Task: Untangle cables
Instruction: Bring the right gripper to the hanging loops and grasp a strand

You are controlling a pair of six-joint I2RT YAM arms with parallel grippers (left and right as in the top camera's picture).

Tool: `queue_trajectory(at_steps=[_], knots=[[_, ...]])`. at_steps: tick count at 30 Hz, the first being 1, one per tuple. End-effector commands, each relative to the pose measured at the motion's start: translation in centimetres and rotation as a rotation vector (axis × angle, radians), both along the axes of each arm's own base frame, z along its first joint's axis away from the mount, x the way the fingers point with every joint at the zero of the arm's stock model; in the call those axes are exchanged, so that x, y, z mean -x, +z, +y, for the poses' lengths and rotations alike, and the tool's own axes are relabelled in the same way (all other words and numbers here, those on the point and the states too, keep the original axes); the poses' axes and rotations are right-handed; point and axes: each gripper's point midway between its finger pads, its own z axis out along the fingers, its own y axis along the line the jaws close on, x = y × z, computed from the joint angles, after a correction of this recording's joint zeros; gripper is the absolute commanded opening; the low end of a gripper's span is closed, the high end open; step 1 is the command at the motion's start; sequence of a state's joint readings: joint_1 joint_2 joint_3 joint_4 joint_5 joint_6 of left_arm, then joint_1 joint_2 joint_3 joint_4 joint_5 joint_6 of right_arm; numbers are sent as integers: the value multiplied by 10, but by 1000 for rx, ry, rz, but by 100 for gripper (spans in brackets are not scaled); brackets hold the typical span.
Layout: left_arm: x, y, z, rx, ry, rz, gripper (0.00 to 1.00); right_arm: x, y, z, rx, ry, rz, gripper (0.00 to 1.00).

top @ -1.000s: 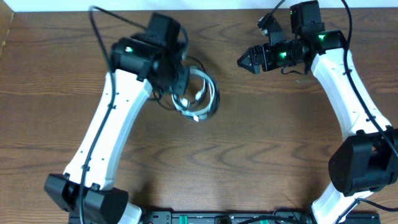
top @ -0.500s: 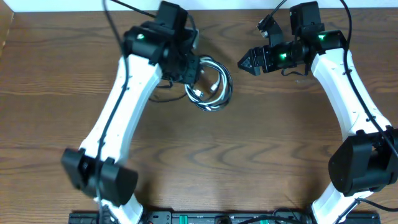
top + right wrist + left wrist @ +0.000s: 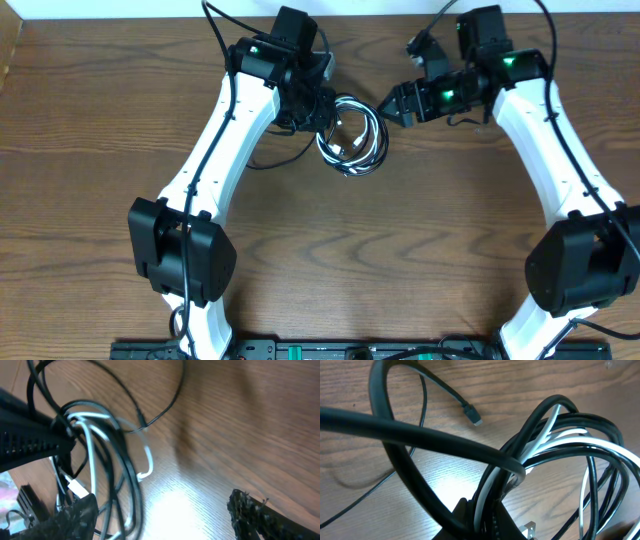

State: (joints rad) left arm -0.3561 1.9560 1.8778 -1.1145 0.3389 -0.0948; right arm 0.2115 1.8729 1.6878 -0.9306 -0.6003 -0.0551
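Note:
The cables form a coiled bundle of black cords with a white one, held up over the table's back centre. My left gripper is shut on the bundle's left side. In the left wrist view the black and white strands run down between the closed left gripper. A loose black plug end lies on the wood. My right gripper stands open just right of the coil. In the right wrist view the coil lies by one finger, with bare wood inside the open right gripper.
A thin black strand trails left of the bundle under the left arm. Black cable loops cross the left wrist view. The table's back edge is close behind both grippers. A metal plug lies next to the left fingers.
My left arm has swung right and toward the back, carrying the cable bundle with it to the right gripper. The right gripper has shifted slightly left and stayed open.

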Motion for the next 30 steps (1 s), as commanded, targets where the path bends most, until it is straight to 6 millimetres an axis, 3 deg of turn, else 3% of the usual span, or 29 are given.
queue_trajectory(at_steps=[1, 5, 13, 17, 20, 24, 30], knots=[[0, 10, -3, 33, 30, -5, 7, 3, 12, 11, 26, 16, -45, 79], [0, 9, -3, 30, 31, -7, 7, 5, 10, 17, 38, 15, -38, 75], [-2, 10, -4, 33, 30, -13, 8, 7, -13, 11, 231, -135, 9, 61], [-4, 11, -5, 37, 30, -24, 7, 10, -29, 3, 302, -195, 57, 48], [-6, 16, -4, 44, 32, -42, 7, 10, -48, -16, 384, -304, 131, 32], [-7, 33, -4, 88, 32, -75, 7, 9, -65, -29, 407, -350, 194, 20], [-1, 75, -27, 348, -38, -92, 7, 5, -87, -29, 391, -346, 249, 14]])
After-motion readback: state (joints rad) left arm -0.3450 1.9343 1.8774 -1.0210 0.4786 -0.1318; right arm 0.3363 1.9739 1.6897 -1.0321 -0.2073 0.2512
